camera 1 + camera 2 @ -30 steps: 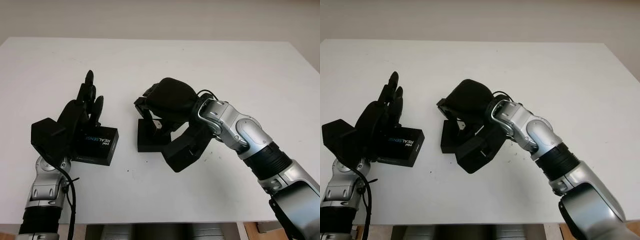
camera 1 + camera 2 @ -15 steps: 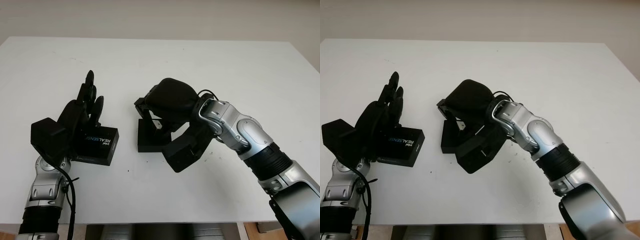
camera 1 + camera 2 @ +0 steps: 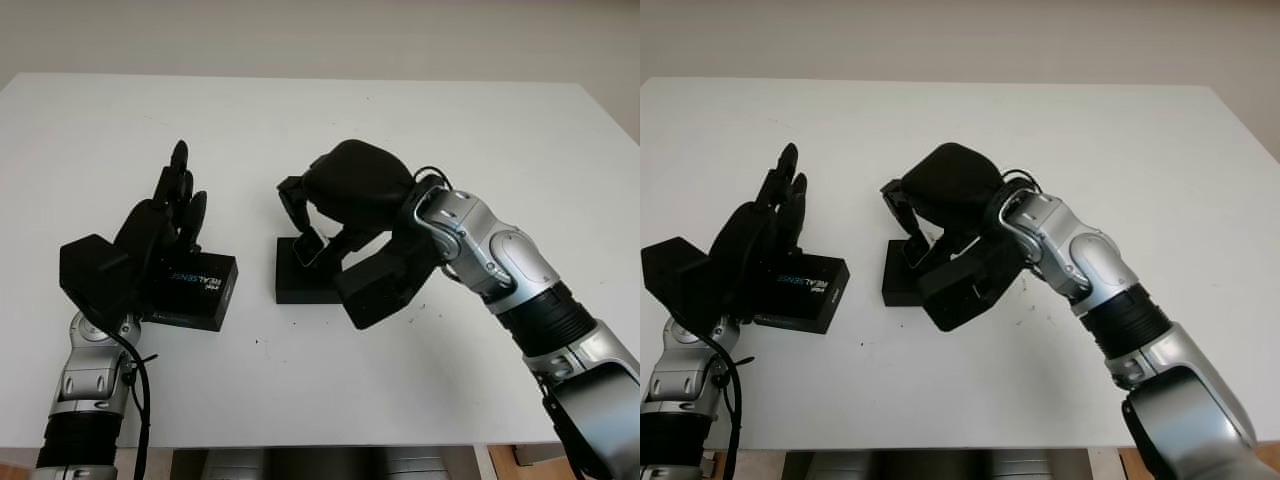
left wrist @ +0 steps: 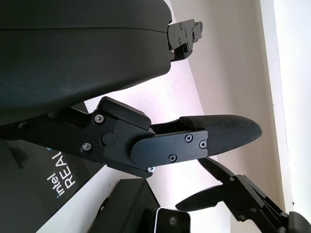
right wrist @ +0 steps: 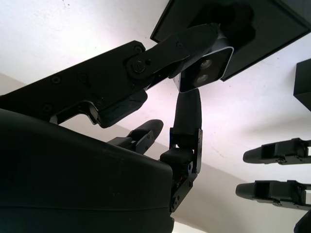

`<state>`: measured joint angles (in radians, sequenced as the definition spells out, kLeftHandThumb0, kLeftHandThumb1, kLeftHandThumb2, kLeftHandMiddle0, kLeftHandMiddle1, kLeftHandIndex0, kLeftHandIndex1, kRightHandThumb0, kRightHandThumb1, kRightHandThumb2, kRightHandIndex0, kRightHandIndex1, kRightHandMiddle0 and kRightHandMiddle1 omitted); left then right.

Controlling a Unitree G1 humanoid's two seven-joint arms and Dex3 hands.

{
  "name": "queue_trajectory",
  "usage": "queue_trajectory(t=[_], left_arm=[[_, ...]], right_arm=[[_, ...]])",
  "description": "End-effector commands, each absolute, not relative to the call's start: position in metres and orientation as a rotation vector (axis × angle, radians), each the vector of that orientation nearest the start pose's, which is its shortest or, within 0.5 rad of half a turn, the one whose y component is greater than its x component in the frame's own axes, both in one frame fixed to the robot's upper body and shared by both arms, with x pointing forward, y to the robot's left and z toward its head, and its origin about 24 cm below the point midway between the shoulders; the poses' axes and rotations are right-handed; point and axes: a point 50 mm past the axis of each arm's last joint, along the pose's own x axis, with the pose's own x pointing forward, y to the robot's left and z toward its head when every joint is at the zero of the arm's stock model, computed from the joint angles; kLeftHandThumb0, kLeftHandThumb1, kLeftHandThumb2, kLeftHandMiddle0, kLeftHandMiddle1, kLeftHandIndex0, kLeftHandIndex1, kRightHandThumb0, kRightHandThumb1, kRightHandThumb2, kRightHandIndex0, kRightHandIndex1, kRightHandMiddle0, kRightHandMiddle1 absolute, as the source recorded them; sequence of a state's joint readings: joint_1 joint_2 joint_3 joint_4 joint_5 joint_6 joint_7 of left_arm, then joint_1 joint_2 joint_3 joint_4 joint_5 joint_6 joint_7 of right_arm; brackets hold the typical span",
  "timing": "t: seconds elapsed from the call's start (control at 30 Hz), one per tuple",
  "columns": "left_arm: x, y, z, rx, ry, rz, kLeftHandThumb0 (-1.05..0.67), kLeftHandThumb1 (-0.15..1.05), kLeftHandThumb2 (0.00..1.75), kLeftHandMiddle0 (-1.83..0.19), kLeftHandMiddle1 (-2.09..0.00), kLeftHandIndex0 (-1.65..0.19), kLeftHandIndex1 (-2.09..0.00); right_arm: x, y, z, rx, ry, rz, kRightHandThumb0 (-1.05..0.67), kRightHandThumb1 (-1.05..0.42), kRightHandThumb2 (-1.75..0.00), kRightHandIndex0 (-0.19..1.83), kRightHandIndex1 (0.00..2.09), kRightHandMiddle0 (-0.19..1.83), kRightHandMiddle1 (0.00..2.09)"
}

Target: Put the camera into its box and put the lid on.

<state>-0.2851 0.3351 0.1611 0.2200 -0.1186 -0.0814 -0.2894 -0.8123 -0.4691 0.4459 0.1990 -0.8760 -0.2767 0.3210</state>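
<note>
Right hand point(image 3: 335, 205), frame centre, pinching camera point(image 5: 204, 68) just above open box point(image 3: 305, 285). Lower level, seat fully before release. Left hand point(image 3: 165, 225), lower left, open, beside lid point(image 3: 195, 290).

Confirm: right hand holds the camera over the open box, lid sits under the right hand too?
Not quite. The lid, marked RealSense, sits by the left hand, as the left eye view shows. The right hand does hold the camera over the open box.
</note>
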Motion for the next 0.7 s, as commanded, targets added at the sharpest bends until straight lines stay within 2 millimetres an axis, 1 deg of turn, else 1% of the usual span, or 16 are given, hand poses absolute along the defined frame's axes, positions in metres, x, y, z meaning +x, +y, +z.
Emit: queue_trajectory(t=[0.0, 0.13, 0.33, 0.5, 0.67], left_arm=[[0.305, 0.229, 0.104, 0.216, -0.175, -0.146, -0.85, 1.05, 0.57, 0.19, 0.0, 0.19, 0.0], [0.305, 0.229, 0.104, 0.217, -0.173, -0.146, -0.85, 1.05, 0.59, 0.19, 0.0, 0.19, 0.0], [0.305, 0.23, 0.104, 0.215, -0.166, -0.145, -0.84, 1.05, 0.58, 0.19, 0.0, 0.19, 0.0], [0.305, 0.229, 0.104, 0.224, -0.167, -0.151, -0.86, 1.05, 0.59, 0.19, 0.0, 0.19, 0.0], [0.304, 0.229, 0.103, 0.224, -0.167, -0.145, -0.86, 1.05, 0.58, 0.19, 0.0, 0.19, 0.0]], right_arm=[[0.336, -0.077, 0.196, -1.618, -0.675, 0.563, -0.39, -0.93, -0.06, 0.58, 0.24, 0.5, 1.55], [0.338, -0.077, 0.198, -1.591, -0.649, 0.559, -0.4, -0.93, -0.06, 0.55, 0.21, 0.53, 1.47], [0.339, -0.079, 0.2, -1.511, -0.613, 0.575, -0.4, -0.94, -0.06, 0.53, 0.2, 0.53, 1.43], [0.339, -0.083, 0.196, -1.441, -0.618, 0.544, -0.43, -0.93, -0.05, 0.54, 0.23, 0.54, 1.34], [0.338, -0.088, 0.19, -1.369, -0.597, 0.501, -0.43, -0.93, -0.05, 0.53, 0.27, 0.57, 1.33]])
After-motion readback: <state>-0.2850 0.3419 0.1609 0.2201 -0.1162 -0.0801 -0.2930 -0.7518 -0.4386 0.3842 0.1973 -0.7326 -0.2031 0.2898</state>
